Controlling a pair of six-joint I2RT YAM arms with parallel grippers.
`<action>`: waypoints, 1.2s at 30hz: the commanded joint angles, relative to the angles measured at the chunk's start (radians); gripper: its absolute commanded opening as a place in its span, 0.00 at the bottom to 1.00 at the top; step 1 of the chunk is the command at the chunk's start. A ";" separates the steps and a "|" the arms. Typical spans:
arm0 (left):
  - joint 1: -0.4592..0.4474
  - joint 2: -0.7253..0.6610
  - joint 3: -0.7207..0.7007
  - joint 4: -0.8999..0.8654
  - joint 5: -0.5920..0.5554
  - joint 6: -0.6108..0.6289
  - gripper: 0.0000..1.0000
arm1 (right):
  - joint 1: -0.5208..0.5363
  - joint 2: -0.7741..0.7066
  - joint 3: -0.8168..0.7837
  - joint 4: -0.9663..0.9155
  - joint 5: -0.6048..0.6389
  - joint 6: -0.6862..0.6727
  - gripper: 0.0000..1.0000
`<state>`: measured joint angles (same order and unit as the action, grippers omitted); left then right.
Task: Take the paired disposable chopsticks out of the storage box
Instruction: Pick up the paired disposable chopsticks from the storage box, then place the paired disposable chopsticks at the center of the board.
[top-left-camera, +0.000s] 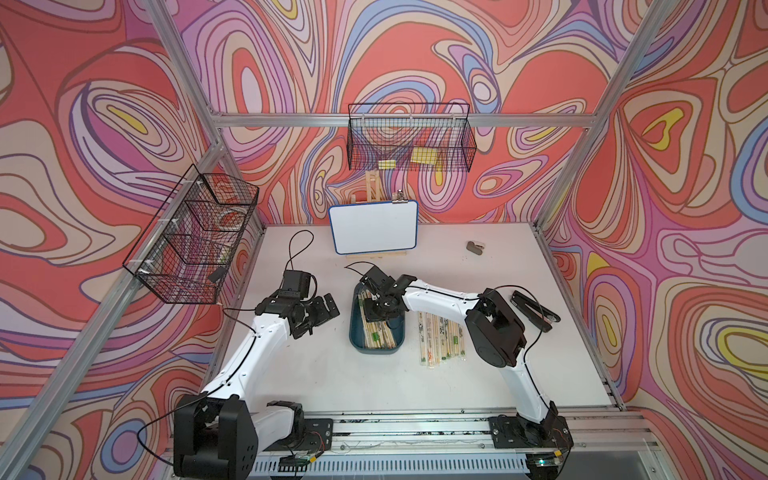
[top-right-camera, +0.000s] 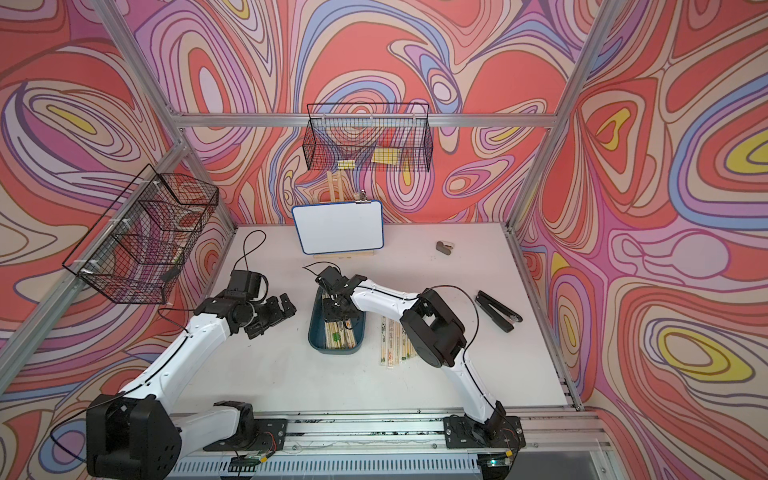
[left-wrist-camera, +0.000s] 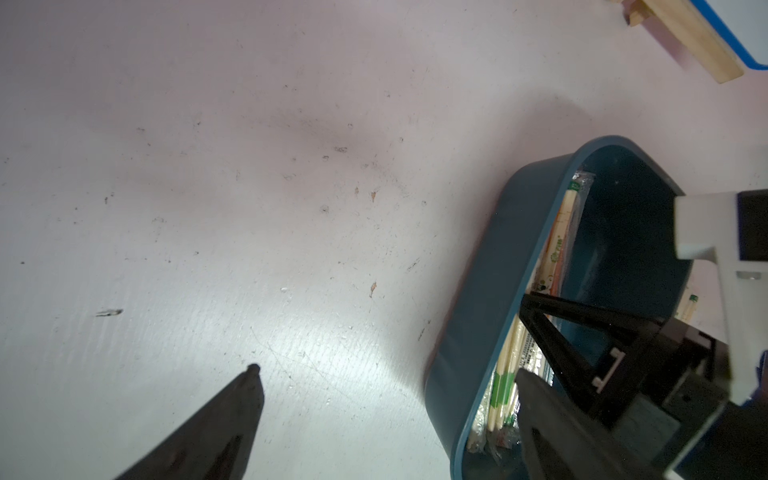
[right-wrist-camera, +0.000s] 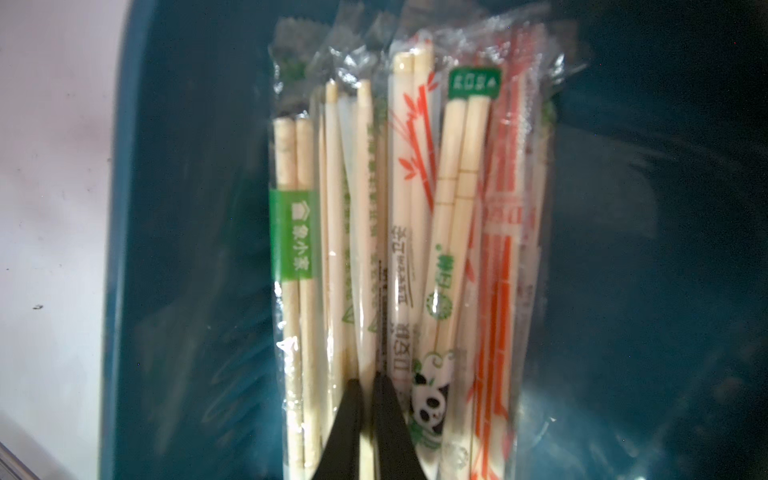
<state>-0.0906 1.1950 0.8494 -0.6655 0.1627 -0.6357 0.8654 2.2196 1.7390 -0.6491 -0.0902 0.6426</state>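
Swirly pink, red and purple walls (top-left-camera: 415, 62) are seen around a white worktop (top-left-camera: 291, 374). At the far left, a black wire basket (top-left-camera: 191, 237) is hung up off the worktop. Next, the left gripper (top-left-camera: 318, 316) is held above the worktop, just left of the storage box (top-left-camera: 376, 350). Its jaws are spread wide and nothing is held in them. The dark blue box is set near the middle of the worktop. The paired disposable chopsticks (right-wrist-camera: 415, 208) are laid side by side in it. Each pair is wrapped in clear plastic with green, orange or panda marks. The right gripper (right-wrist-camera: 368, 386) is reached down into the box. Its jaws are squeezed together, and one pale pair seems to be pinched between them, though the close view is blurry. Just right of the box, more wrapped pairs (top-left-camera: 440, 338) are laid flat on the worktop. Farther right, a black stapler (top-left-camera: 534, 309) is laid near the edge.
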 joint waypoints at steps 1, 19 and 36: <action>0.008 0.007 -0.009 0.001 0.008 0.006 1.00 | 0.005 -0.052 -0.010 -0.006 0.026 -0.005 0.00; 0.008 0.005 -0.009 0.000 0.007 0.008 1.00 | -0.045 -0.195 -0.091 0.048 0.006 0.027 0.00; 0.008 -0.012 -0.004 -0.016 0.007 0.009 1.00 | -0.147 -0.388 -0.264 0.096 0.018 0.050 0.00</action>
<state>-0.0906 1.1950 0.8494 -0.6655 0.1661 -0.6357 0.7353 1.8782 1.5078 -0.5686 -0.0860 0.6819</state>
